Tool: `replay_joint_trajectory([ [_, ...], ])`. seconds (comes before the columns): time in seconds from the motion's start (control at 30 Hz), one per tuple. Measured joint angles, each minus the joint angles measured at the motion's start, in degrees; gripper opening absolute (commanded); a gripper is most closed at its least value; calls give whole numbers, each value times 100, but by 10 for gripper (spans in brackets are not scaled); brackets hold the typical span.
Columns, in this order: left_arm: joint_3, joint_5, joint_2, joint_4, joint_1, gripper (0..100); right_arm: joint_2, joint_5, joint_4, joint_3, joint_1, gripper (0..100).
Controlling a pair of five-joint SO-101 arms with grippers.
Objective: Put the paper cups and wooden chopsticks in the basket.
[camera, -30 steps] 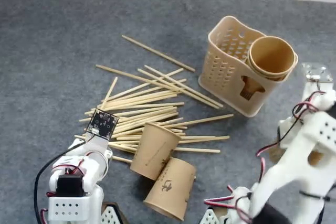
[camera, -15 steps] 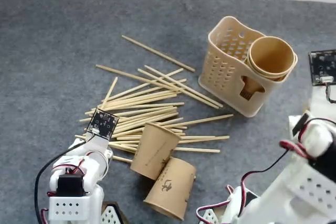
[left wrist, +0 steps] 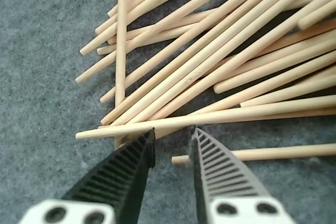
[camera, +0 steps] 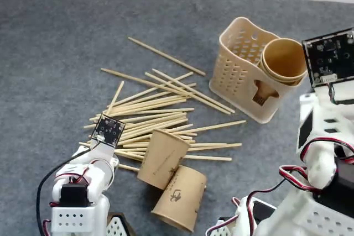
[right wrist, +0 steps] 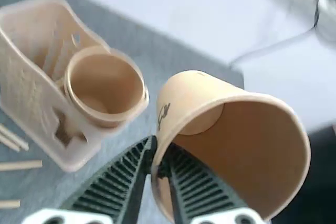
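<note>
As the light tan paper cup (right wrist: pixel 231 129) prob. crushes easily, R fingers (right wrist: pixel 115 182) pinch its rim; L fingers (left wrist: pixel 126 174) apart.

I see fuzzy, matt grey cloth (camera: pixel 55 42) over the table. The chopsticks (camera: pixel 155 114) at nine o'clock are bare, smooth pale wood; the basket (camera: pixel 238 70) at two o'clock is faintly glossy beige plastic. The right gripper (right wrist: pixel 157 153) pinches a paper cup (right wrist: pixel 231 140) of matt brown paper. The left gripper (left wrist: pixel 173 135) is ribbed black plastic.

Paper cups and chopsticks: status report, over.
Right gripper shut on paper cup near basket. Left gripper open at chopsticks. Two cups lying on table.
</note>
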Motion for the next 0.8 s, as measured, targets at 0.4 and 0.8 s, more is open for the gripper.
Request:
replay_joint_trajectory([
  [0.4, 0, 0, 0, 0, 0, 123, 1363, -141, -237, -9, -791, 6],
  [0.8, 0, 0, 0, 0, 0, 123, 1714, -176, -264, -9, -897, 6],
])
